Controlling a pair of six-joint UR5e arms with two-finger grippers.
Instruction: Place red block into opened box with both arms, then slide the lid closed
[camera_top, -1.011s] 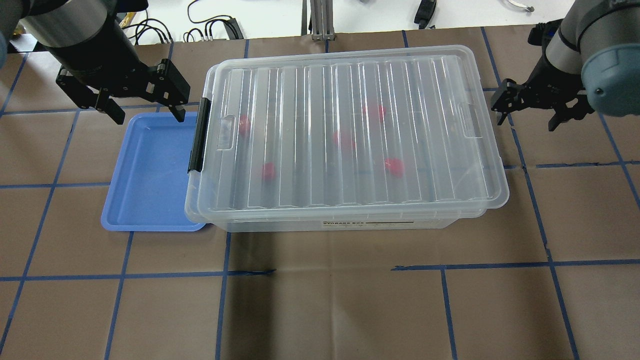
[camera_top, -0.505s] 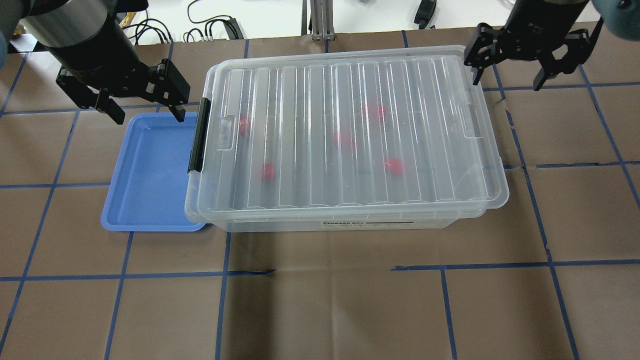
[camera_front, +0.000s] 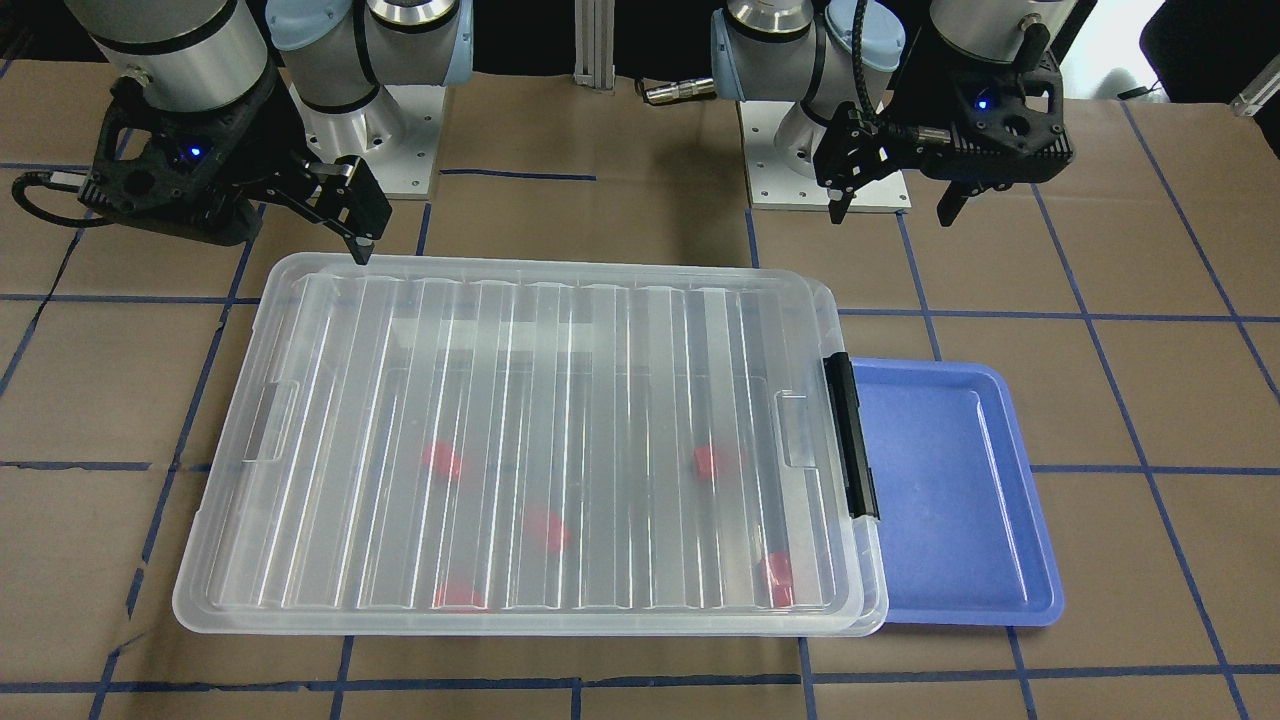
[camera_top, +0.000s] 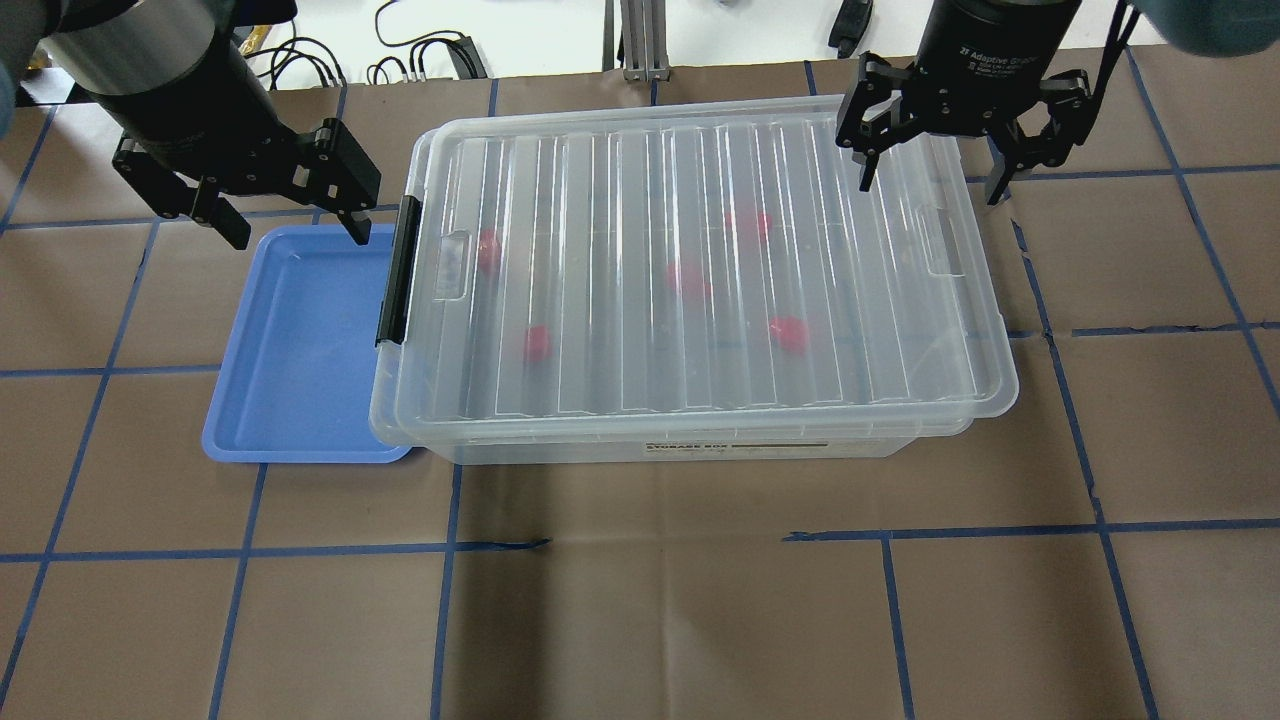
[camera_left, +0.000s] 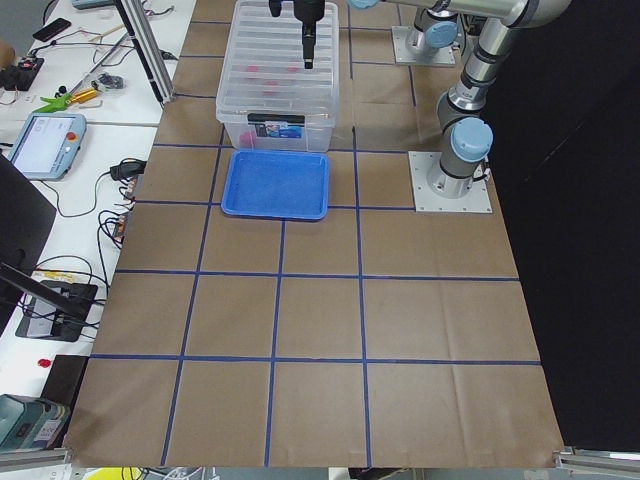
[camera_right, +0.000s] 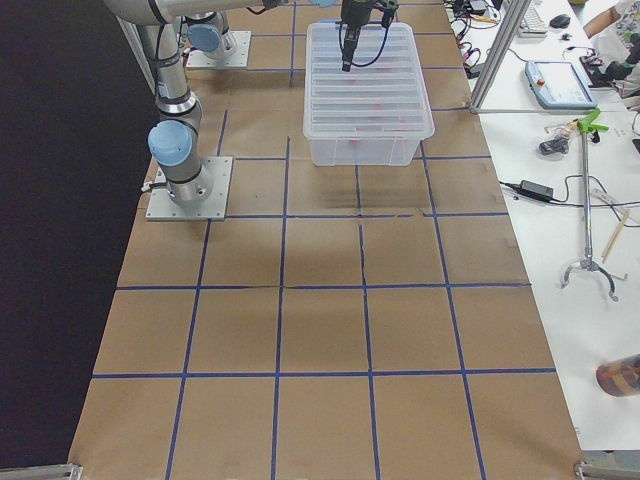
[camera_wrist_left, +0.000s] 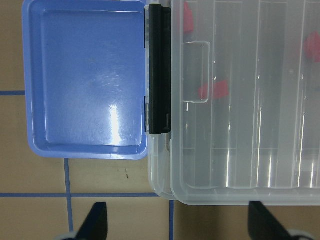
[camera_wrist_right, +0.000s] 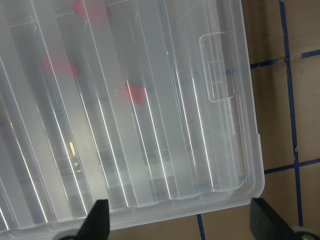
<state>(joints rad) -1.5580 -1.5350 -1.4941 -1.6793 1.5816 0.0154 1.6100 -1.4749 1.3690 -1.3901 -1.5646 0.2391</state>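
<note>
Clear ribbed lid (camera_top: 700, 270) lies on the box (camera_top: 700, 447) and covers it. It sits slightly askew, with a strip of box rim showing past its edge at the black clip (camera_top: 398, 270) end. Five red blocks (camera_top: 537, 343) lie inside the box, well apart from one another and blurred by the ribbing.

Left gripper (camera_top: 300, 236) hangs over the far edge of the blue tray (camera_top: 300, 350), just beside the clip end. Its fingers (camera_top: 350, 190) are spread wide with nothing between them.

Right gripper (camera_top: 929, 190) hangs over the lid's far corner at the opposite short end. Its fingers are also spread wide and empty, one over the lid and one past its edge. Contact with the lid cannot be judged; it appears clear.

Box and tray rest on the brown papered surface (camera_top: 700, 600).
</note>
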